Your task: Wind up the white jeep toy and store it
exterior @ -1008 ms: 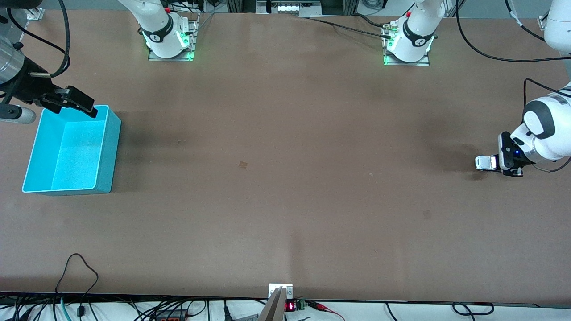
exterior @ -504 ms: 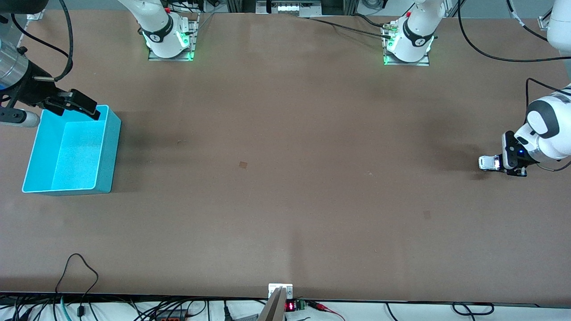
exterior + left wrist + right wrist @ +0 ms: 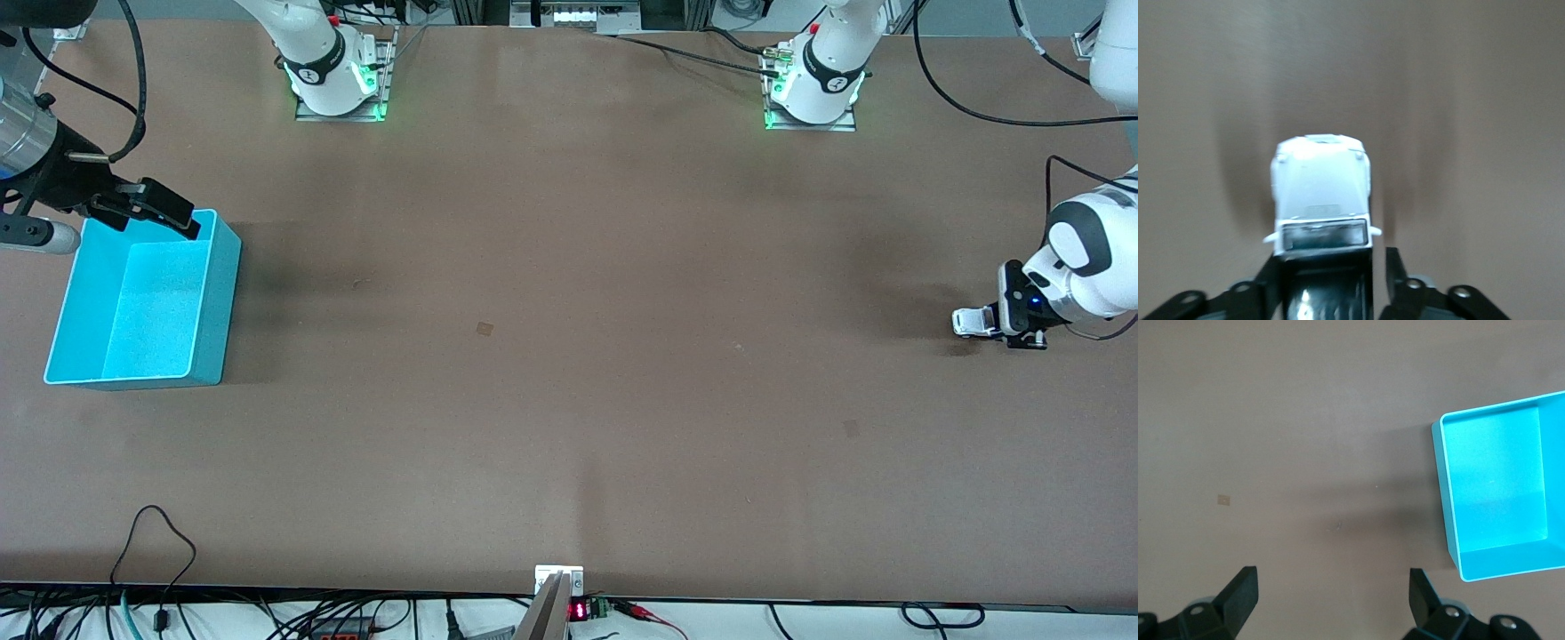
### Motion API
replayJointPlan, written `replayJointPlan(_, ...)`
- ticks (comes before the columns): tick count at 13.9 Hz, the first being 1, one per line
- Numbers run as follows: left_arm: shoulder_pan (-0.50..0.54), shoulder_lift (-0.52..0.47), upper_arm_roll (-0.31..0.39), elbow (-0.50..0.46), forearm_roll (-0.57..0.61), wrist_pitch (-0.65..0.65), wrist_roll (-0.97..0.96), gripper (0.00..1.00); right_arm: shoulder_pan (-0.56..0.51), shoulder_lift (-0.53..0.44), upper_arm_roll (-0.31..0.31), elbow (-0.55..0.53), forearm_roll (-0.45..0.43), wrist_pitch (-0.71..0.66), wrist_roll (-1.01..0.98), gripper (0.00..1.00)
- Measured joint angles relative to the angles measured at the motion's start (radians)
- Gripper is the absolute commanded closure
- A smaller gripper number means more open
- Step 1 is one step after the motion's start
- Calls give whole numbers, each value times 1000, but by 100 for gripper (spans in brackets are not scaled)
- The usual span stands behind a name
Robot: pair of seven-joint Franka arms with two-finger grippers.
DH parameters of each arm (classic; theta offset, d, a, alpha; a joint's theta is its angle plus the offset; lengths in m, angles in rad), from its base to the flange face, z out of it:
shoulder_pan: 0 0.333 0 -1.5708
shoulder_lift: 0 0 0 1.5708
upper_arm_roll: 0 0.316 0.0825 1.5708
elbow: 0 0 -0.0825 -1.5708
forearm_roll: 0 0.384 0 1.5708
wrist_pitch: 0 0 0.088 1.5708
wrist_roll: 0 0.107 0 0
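The white jeep toy (image 3: 967,322) is small and boxy, with a black roof. It sits between the fingers of my left gripper (image 3: 987,323), low at the table surface near the left arm's end. In the left wrist view the white hood of the jeep (image 3: 1321,190) sticks out past my left gripper (image 3: 1331,261), whose black fingers (image 3: 1269,275) are opening around its roofed body. My right gripper (image 3: 182,220) is open and empty over the rim of the cyan bin (image 3: 227,293). The right wrist view shows the right gripper (image 3: 1331,579) spread over bare table, with the bin (image 3: 1446,487) beside it.
The cyan bin holds nothing and stands at the right arm's end of the table. A small tan mark (image 3: 484,329) lies near the table's middle. Cables (image 3: 151,533) hang along the edge nearest the camera.
My left gripper has drawn the jeep a little toward the left arm's end of the table. My right gripper shifted slightly over the bin's rim and then held still.
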Motion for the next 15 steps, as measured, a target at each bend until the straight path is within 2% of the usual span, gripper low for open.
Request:
replayJointPlan(5,5,-6,-2,12,0,-42,3,0,0,0,0,2,0,0,0,0)
replayJointPlan(9,0,-70,-24,18,0,-104,-8,0,0,0,0,4,0,0,0,0)
replayJointPlan(12,-3,-126,-36,23,0,-169,-89,0,0,0,0,4,0,1,0,0)
replayJointPlan(15,-18,-155,-41,71,0,-300,-225,0,0,3,1,4,-1,0,0,0)
